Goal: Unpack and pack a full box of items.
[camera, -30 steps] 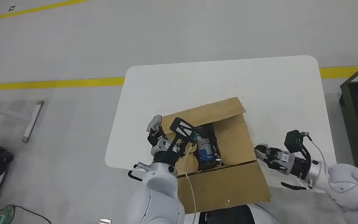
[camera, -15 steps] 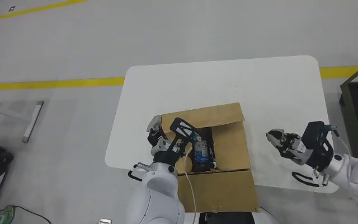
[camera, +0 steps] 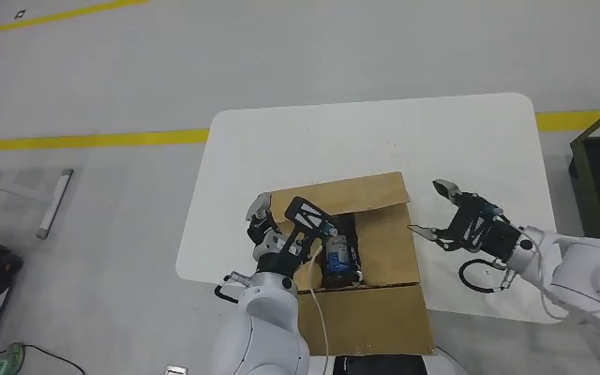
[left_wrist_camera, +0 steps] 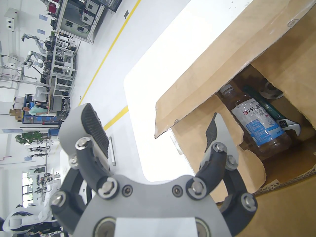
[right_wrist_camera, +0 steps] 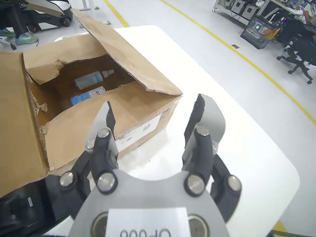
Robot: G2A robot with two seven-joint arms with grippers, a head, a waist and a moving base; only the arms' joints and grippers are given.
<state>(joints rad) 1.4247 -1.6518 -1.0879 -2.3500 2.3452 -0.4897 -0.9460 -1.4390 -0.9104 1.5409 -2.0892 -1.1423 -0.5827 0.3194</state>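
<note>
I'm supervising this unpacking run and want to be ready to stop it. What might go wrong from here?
1. Flaps half cover the box opening; the open left hand, close to a torn flap, may snag it and drag the box.
2. The bottle lies right beside the wrench, so a grasp may catch both or slip.
3. The open right hand beside the box could bump its wall.
</note>
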